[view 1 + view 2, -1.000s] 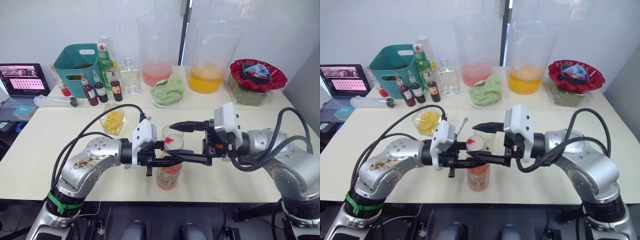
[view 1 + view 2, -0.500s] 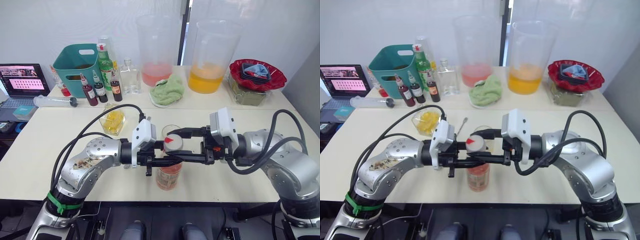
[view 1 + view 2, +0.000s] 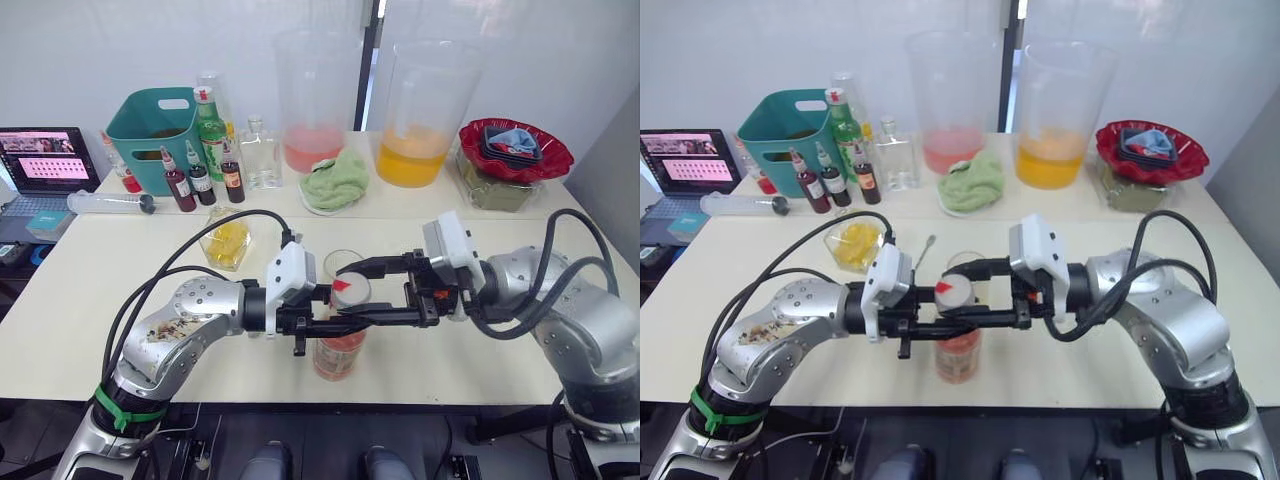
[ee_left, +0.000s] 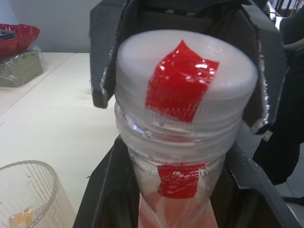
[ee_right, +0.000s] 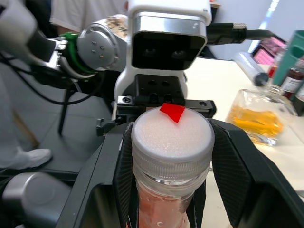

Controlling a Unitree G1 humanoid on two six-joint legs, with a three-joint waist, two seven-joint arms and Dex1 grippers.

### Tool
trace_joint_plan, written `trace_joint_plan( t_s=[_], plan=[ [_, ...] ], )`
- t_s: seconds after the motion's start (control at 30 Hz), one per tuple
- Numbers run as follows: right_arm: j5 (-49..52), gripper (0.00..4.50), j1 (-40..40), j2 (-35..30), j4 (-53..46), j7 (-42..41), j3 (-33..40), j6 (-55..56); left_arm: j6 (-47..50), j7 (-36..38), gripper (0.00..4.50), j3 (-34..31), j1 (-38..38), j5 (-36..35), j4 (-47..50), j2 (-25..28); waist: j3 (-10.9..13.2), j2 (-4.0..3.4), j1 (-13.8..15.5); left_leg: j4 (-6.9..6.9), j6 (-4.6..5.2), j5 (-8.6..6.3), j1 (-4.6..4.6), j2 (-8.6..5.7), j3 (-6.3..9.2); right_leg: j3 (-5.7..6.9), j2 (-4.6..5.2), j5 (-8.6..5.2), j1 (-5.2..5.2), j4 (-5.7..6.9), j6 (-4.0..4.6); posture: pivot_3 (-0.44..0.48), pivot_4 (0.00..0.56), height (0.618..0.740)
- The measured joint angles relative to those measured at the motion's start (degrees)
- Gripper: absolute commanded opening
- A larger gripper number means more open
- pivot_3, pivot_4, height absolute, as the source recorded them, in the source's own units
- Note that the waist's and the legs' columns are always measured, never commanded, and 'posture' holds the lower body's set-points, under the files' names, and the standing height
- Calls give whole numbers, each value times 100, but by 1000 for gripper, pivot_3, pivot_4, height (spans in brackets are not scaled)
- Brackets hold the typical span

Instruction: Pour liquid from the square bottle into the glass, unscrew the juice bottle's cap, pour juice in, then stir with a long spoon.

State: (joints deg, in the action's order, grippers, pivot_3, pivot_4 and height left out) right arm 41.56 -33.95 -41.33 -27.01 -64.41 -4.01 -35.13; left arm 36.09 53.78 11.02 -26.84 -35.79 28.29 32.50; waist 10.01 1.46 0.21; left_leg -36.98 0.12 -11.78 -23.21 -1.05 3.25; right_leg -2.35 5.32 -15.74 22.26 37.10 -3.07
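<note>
Evidently we are midway: the square bottle (image 3: pixel 227 243) stands back on the counter (image 3: pixel 90 300) left of centre, some yellow liquid (image 3: pixel 228 239) left in it, so we judge the first pour finished, though we cannot tell what the glass (image 3: pixel 341 264), just behind the cap near mid-frame, now holds. The step in hand looks like the unscrewing. The left gripper (image 3: pixel 345 322) comes in from the left with its fingers (image 4: pixel 247 190) closed around the juice bottle (image 3: pixel 338 345) just under its neck, holding it upright at the lower centre of the frame. The right gripper (image 3: pixel 965 292) reaches in from the right, and its wrist view shows both fingers (image 5: pixel 235 171) flanking the white cap (image 5: pixel 172 138) closely; they look closed on it, yet we cannot be sure of firm contact. The cap sits on the neck, so the unscrewing, the pouring of the pink juice (image 3: pixel 335 355) and the stirring all remain. Counting left to right across the upper part of the frame: one laptop (image 3: pixel 45 165), one teal basket (image 3: pixel 150 135), three small dark red bottles (image 3: pixel 203 180), one green bottle (image 3: pixel 211 135), one clear flask (image 3: pixel 261 155), two big jugs (image 3: pixel 310 100), one green cloth (image 3: pixel 335 180) and one red bowl (image 3: pixel 515 145). We count one long spoon (image 3: pixel 925 250), its bowl end showing behind the left arm.
</note>
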Motion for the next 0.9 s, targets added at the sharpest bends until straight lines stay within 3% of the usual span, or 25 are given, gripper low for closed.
trace_joint_plan(
  t_s=[0.2, 0.37, 0.9],
  plan=[
    [-448, 2252, -888, 210, 1482, -1506, -578, 976, 8, -65, 1428, -9, 3, -2, 22, 28, 0, 0, -25, 1, 0, 0, 1, 0, -1, 0, 0, 0, 0, -1, 0, 0, 150, 740],
    [-496, 2252, -1227, 460, 2080, -2101, -704, 1173, 40, -170, 1428, -43, 76, -33, 127, 66, 0, 0, -38, 1, 0, 0, 1, 1, 5, 0, 0, 0, 1, 2, 1, 0, 150, 740],
    [265, 2252, -1138, 545, 1788, -1786, -194, 94, 149, -178, 1428, -54, 120, -53, 220, 97, 0, 0, -57, 3, 0, 0, -2, 0, 14, 0, 1, 1, 5, 4, 1, 0, 150, 740]
  ],
)
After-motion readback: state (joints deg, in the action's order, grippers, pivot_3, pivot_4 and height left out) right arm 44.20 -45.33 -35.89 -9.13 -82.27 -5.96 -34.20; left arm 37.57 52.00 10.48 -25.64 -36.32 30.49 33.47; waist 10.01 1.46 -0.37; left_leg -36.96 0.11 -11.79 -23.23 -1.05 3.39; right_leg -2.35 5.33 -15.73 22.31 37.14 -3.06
